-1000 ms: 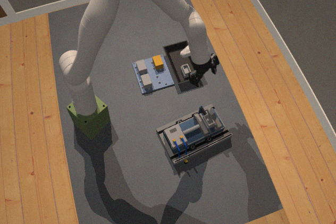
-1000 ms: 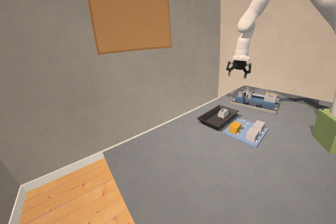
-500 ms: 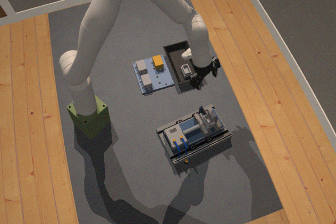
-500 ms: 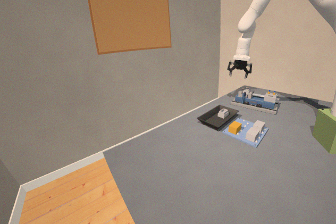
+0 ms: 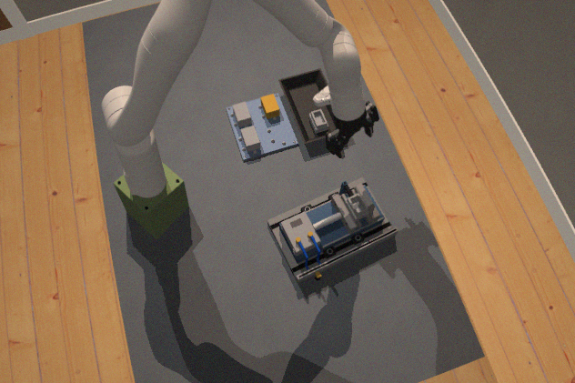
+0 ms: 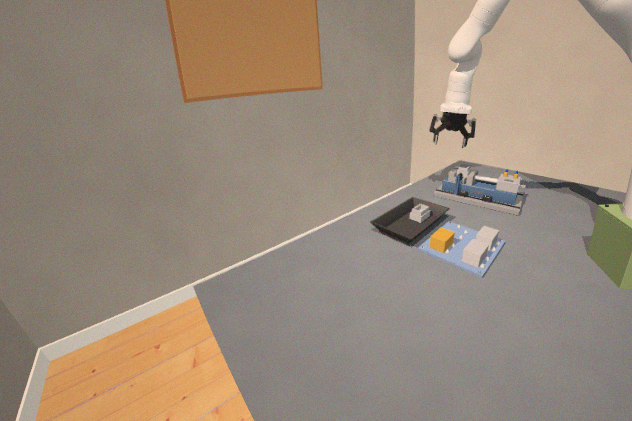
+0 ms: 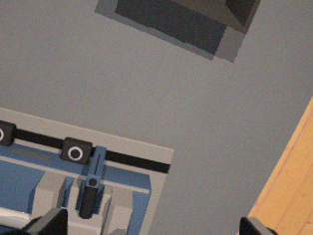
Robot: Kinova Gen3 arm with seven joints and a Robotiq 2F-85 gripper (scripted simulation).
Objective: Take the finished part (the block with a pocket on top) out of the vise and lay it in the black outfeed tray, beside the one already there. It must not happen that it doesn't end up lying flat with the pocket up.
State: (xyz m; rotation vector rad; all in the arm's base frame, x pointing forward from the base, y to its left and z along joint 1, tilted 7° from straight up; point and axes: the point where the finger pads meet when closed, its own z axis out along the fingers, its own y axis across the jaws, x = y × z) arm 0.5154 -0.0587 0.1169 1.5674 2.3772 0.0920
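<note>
The finished part [image 5: 358, 203] [image 6: 464, 173], a light grey block, sits clamped between the jaws at the far end of the blue and grey vise [image 5: 297, 235] [image 6: 482, 190] [image 7: 131, 149]. The black outfeed tray [image 5: 300, 77] [image 6: 389, 225] [image 7: 169, 22] holds one grey pocketed part [image 5: 318, 119] [image 6: 419, 212]. My gripper [image 5: 354, 132] [image 6: 452, 138] [image 7: 153, 228] is open and empty. It hangs high in the air between the tray's near end and the vise, pointing down. In the wrist view only the fingertips show, at the bottom edge, over the vise's end.
A light blue fixture plate [image 5: 283, 137] [image 6: 456, 237] next to the tray carries an orange block [image 5: 269, 105] [image 6: 441, 239] and two grey blocks [image 5: 246, 125] [image 6: 481, 243]. The arm's green pedestal [image 5: 150, 205] [image 6: 610, 242] stands left of the vise. Wooden floor borders the grey mat.
</note>
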